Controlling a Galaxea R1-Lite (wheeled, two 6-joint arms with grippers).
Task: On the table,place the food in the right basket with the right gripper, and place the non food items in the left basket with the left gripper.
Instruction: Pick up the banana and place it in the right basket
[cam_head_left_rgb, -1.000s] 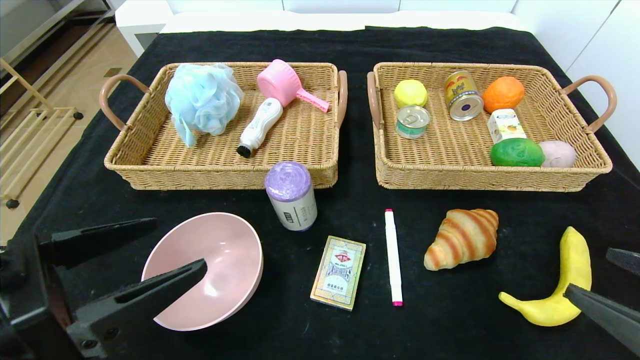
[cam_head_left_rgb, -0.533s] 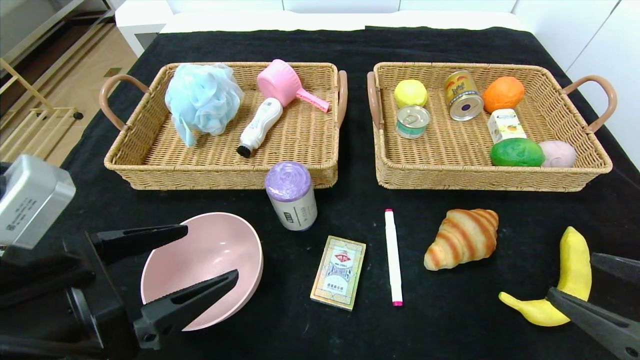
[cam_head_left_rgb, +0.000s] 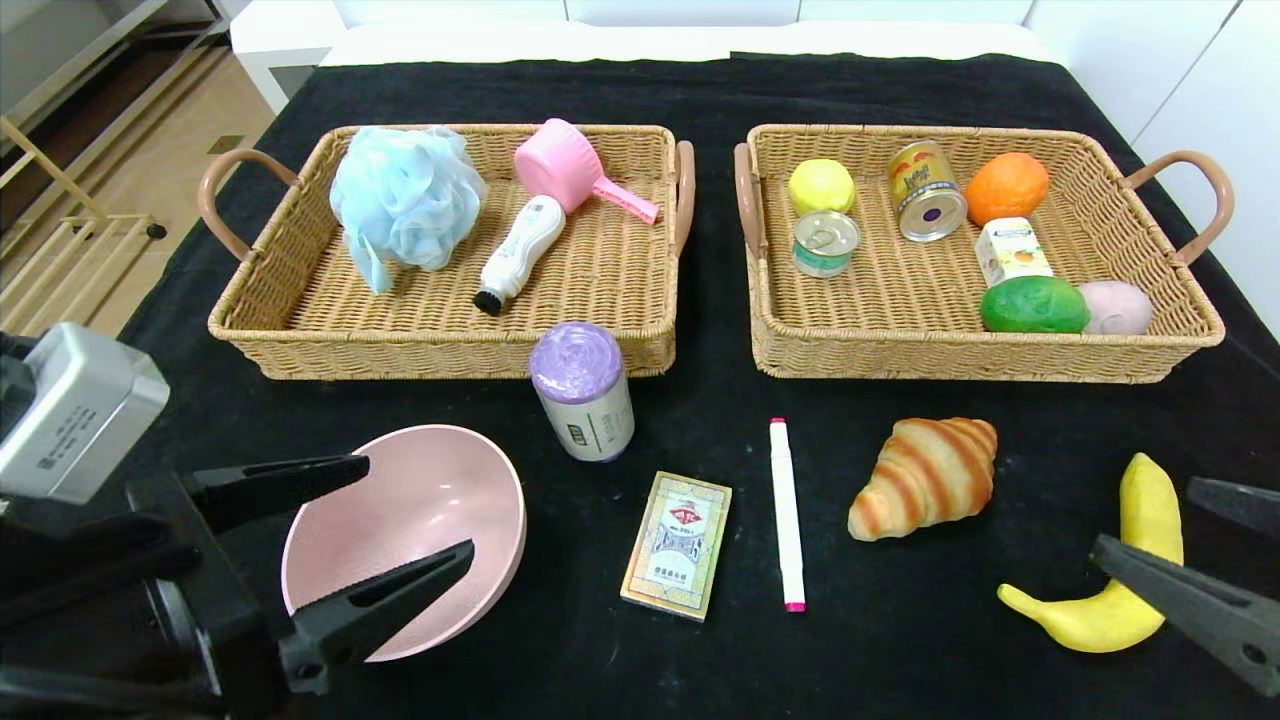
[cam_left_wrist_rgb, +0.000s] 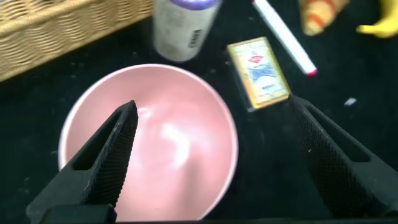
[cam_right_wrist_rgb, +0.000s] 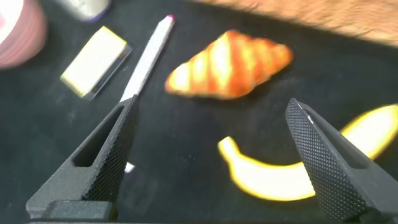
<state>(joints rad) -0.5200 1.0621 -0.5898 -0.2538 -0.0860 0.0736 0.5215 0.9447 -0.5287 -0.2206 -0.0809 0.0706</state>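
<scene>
Now both my claws hang spread wide and empty over the near edge of the table (cam_head_left_rgb: 700, 650). My left claw (cam_head_left_rgb: 415, 517) straddles the near rim of the pink bowl (cam_head_left_rgb: 430, 520), one finger over the hollow, the other outside at about 10 o'clock. My right claw (cam_head_left_rgb: 1150, 525) brackets the banana (cam_head_left_rgb: 1135, 570), which lies at 4 o'clock from the croissant (cam_head_left_rgb: 925, 475).

The bowl worries me most. It is wide, smooth and thin-rimmed; if I pinch the rim off-centre, I judge it could tip, skid toward the card pack (cam_head_left_rgb: 678, 545) at its 3 o'clock, or slip out on the lift. The purple roll (cam_head_left_rgb: 583, 392) stands at its 1 o'clock, just before the left basket (cam_head_left_rgb: 300, 340), so a low carry could knock it over.

On the right, the curved banana may twist between my fingers if I close near its tip. The right basket (cam_head_left_rgb: 900, 355) at 11 o'clock from it already holds much, so a careless drop could land on the green ball (cam_head_left_rgb: 1033, 305). The marker (cam_head_left_rgb: 786, 510) could roll if nudged.
</scene>
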